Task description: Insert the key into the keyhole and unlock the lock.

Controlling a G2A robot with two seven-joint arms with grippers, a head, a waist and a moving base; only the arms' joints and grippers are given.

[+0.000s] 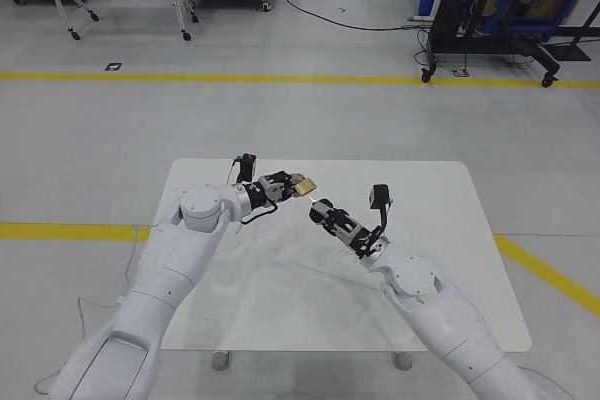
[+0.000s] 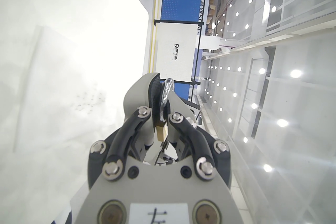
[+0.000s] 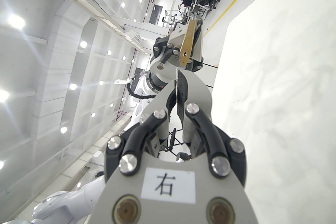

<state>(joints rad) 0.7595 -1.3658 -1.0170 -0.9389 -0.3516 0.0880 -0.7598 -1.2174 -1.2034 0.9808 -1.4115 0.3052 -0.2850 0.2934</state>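
My left gripper (image 1: 292, 184) is shut on a brass padlock (image 1: 305, 186), held above the white table's middle. In the left wrist view the silver shackle sits between the pads and the brass body shows below it, outside the grip. From the right wrist, the padlock (image 3: 187, 42) shows its keyhole end (image 3: 185, 53) facing my right gripper (image 3: 179, 76). That gripper is shut on the key; only a thin silver tip (image 1: 313, 200) shows, just short of the lock. In the top view the right gripper (image 1: 322, 209) lies close below and right of the padlock.
The white table (image 1: 430, 300) is bare around both arms. A yellow floor line (image 1: 280, 78) runs behind it, and carts and stands (image 1: 490, 40) are far back on the floor.
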